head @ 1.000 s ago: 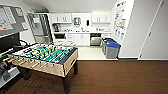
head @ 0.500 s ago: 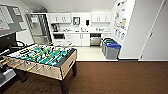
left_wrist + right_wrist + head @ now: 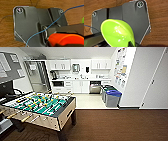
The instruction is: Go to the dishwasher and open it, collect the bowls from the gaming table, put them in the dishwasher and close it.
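A yellow-green bowl shows large and tilted in the right wrist view, above brown wood floor. My right gripper is shut on its rim. A sliver of that same green shows in the left wrist view. An orange rounded thing also sits close under the left wrist; I cannot tell what it is or whether it is held. The dishwasher with its steel front stands far ahead under the kitchen counter. I cannot tell from here whether its door is open or shut. The gaming table is close on the left.
A green table-football table stands close on the left, its rod handles sticking out. Grey bins with blue lids line the right wall before the kitchen. White cabinets run along the back. Brown floor leads ahead to the pale kitchen floor.
The whole head view has shifted a little, so the camera has moved. The table-football table now sits slightly further left in the picture.
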Tool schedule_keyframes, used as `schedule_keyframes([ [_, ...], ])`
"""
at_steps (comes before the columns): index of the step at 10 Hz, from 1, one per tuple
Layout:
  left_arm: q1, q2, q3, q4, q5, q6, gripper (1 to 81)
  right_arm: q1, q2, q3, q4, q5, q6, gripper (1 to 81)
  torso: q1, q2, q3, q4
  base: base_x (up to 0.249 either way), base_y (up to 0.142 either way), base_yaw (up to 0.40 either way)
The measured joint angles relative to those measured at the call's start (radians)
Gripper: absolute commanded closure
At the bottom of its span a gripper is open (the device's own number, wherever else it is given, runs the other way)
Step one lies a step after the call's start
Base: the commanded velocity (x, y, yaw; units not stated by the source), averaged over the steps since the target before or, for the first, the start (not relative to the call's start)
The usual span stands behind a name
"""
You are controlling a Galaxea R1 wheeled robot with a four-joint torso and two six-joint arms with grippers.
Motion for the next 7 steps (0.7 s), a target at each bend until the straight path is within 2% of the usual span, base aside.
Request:
schedule_keyframes([
  [7,0.003,0.002,0.0,0.0,0.0,-0.001,81.1,-0.003,-0.001,-0.001,-0.002,-0.003,-0.001,81.1,-0.001,0.0,0.0,0.0,0.157,0.0,0.0],
])
